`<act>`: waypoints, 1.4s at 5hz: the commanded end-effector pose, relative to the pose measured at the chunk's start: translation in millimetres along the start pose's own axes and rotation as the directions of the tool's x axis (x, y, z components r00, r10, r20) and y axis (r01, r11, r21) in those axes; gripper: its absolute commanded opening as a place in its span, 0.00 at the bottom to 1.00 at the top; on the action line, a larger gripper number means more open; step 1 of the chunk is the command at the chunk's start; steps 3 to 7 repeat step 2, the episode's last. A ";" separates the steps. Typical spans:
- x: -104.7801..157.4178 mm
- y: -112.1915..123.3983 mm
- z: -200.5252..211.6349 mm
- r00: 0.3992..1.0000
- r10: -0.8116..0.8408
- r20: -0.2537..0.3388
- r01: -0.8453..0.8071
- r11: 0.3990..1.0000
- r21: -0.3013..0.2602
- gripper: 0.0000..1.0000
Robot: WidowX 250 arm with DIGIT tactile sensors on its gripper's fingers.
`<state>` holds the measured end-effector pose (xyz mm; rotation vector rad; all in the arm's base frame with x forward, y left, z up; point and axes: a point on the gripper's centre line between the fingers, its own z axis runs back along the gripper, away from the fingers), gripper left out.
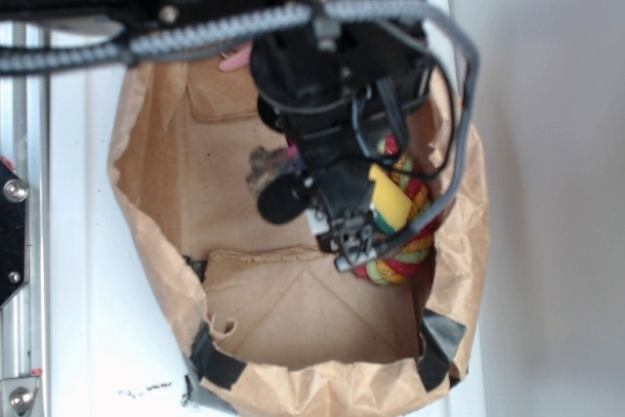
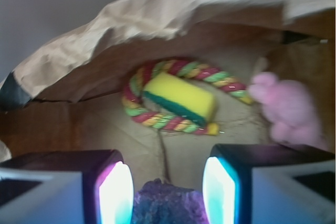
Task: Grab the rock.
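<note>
White worktop [image 1: 78, 241] under an open brown paper bag [image 1: 156, 271], its rim rolled down and patched with dark tape at the near corners. Black arm with grey braided cable reached down into the bag from above in the exterior view, hiding much of the bag floor. Hand [image 2: 167, 192] low inside the bag, its two fingers [image 2: 116, 192] spread apart and lit bright on their inner faces. Rock [image 2: 167, 203] lay on the bag floor right between those fingers, dark and lumpy, purple-tinted in the wrist view; contact with either finger could not be told, and nothing was gripped. Same rock [image 1: 266, 168] showed in the exterior view as a dark brown-grey lump just left of the arm, partly covered by it. Yellow-and-green sponge [image 2: 181, 100] rested farther along the bag floor, inside a ring of red, green and yellow rope [image 2: 157, 120], its ends touching the ring. Pink plush bunny [image 2: 289, 111] sat blurred to the right of the rope ring, against the bag wall.
</note>
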<state>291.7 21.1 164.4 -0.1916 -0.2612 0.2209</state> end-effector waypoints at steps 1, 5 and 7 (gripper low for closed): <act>0.4 -34.5 28.9 0.986 -0.161 0.041 0.160 0.987 0.025 0.00; 0.0 -36.4 25.5 0.985 -0.165 0.047 0.162 0.985 0.067 0.00; 0.0 -36.4 25.5 0.985 -0.165 0.047 0.162 0.985 0.067 0.00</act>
